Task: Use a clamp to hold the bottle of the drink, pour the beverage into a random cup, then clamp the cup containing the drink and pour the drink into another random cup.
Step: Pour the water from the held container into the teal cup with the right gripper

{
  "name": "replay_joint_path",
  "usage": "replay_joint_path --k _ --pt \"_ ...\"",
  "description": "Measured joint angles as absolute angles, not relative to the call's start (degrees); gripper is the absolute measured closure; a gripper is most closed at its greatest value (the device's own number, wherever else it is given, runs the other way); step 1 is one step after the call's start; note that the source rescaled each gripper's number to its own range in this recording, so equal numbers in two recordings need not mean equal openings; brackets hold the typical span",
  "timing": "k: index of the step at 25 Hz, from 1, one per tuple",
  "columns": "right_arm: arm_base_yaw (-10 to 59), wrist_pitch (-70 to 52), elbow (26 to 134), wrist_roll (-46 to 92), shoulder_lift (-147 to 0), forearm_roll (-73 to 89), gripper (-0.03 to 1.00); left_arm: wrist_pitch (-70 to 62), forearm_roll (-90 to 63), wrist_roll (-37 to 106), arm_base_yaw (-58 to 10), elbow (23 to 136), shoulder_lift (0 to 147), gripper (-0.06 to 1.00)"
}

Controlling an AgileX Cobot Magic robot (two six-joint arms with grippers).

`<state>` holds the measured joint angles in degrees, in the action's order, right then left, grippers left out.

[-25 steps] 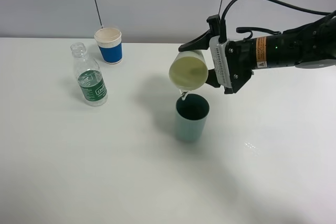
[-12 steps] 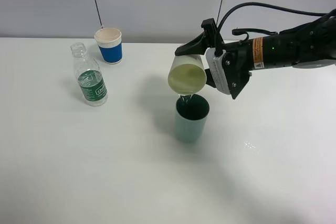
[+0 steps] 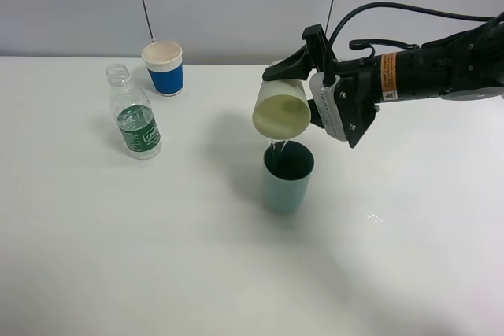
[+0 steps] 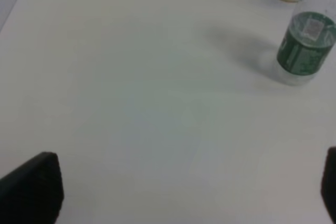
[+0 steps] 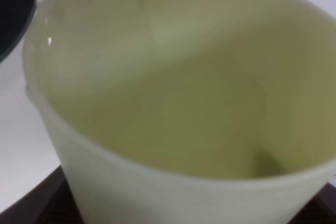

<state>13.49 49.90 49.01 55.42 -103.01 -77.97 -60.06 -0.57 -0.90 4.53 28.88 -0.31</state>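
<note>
- Three cups, one bottle and two grippers.
- Right clamp grips the tipped yellow-green cup, pouring clear liquid into the teal cup directly below.
- Left gripper jaws spread wide, empty.
- Left of the teal cup: bottle, green label unreadable; behind it, blue-and-white paper cup.

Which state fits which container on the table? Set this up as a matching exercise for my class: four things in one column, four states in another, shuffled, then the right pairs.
Things:
1. bottle
2. paper cup
3. yellow-green tumbler
4. teal cup

States:
A. tipped on its side in the right end effector, pouring
B. upright below the tipped one, catching a thin stream
C. upright, uncapped, green label
D. upright at the back, blue with a white rim

Pairs: 1-C, 2-D, 3-A, 4-B
</note>
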Motion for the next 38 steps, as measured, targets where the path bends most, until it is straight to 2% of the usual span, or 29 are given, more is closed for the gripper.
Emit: replay_joint_path --k 14,30,38 --pt "13.9 49.1 49.0 60.8 -102.9 -77.8 0.96 -60.1 -0.6 -0.9 4.5 28.9 -0.3 -0.06" --pt "14.1 49.1 49.0 76.5 -102.2 -78.6 0.96 -60.1 -0.6 -0.9 4.5 28.9 -0.3 -0.06" --pt "15.1 52.6 49.0 79.9 -102.1 -78.7 0.96 -60.1 -0.6 -0.9 4.5 28.9 -0.3 -0.06"
